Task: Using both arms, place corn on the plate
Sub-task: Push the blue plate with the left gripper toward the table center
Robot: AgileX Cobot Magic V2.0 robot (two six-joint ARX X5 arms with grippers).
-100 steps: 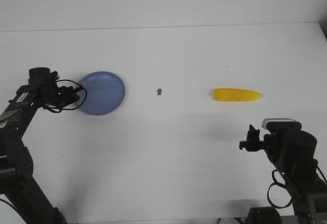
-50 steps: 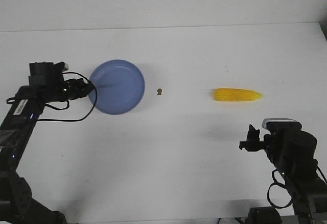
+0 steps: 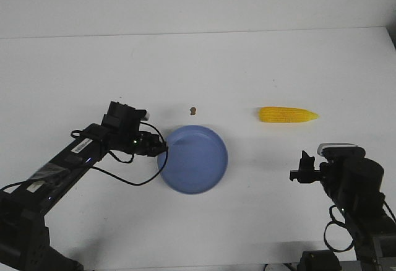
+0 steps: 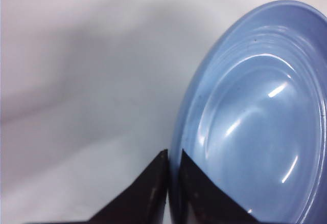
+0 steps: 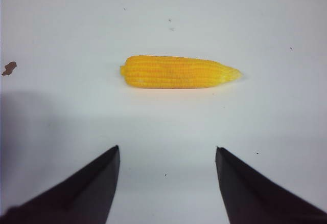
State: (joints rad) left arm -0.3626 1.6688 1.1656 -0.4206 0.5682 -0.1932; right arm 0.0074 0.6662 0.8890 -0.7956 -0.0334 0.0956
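White tabletop [image 3: 260,60] fills the front view: the left gripper [image 3: 159,150] pinches the blue plate [image 3: 197,159] by its rim near centre, while the corn [image 3: 288,115] lies crosswise, nearer the right gripper [image 3: 301,167]. Left wrist view shows fingers [image 4: 153,193] clamping the rim. Right wrist view shows spread jaws, the corn lying ahead across their gap.

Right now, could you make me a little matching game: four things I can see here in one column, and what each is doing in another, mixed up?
Things:
1. corn
2. plate
3. left gripper
4. right gripper

States:
A. open, holding nothing
B. pinched by its rim
C. lying free on the table
D. shut on a blue rim

Pairs: 1-C, 2-B, 3-D, 4-A
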